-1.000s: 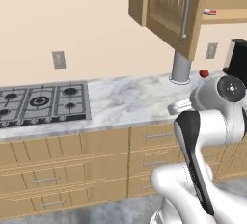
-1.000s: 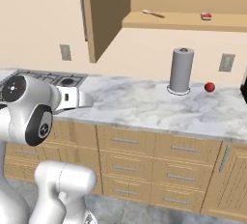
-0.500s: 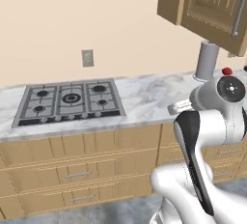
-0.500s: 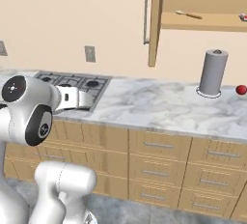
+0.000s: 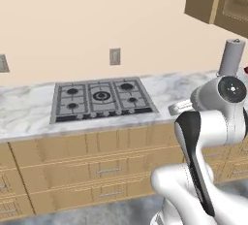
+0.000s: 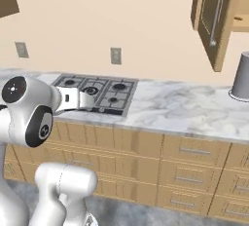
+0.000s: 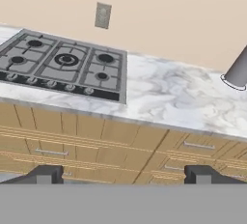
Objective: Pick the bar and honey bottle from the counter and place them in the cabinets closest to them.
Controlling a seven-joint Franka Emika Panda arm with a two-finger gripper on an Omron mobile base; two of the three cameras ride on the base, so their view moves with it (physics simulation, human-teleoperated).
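Pincer (image 7: 120,175) spread wide and empty, held level over the light wooden drawer fronts just below the white grey-veined marble tabletop (image 7: 169,92), probably for transit. Bar and honey bottle undetected; tall grey cylinder (image 6: 241,76) stands right of the grey gas hob (image 5: 101,98), under the open tan wall cabinet (image 6: 216,15).

A kitchen — gas hob (image 5: 101,100) set in marble counter (image 6: 185,113), wooden cabinets (image 6: 214,15) above.

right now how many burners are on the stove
5 on the grey gas cooktop set in the white marble counter: two at its left, a larger one in the middle, two at its right. None look hidden.
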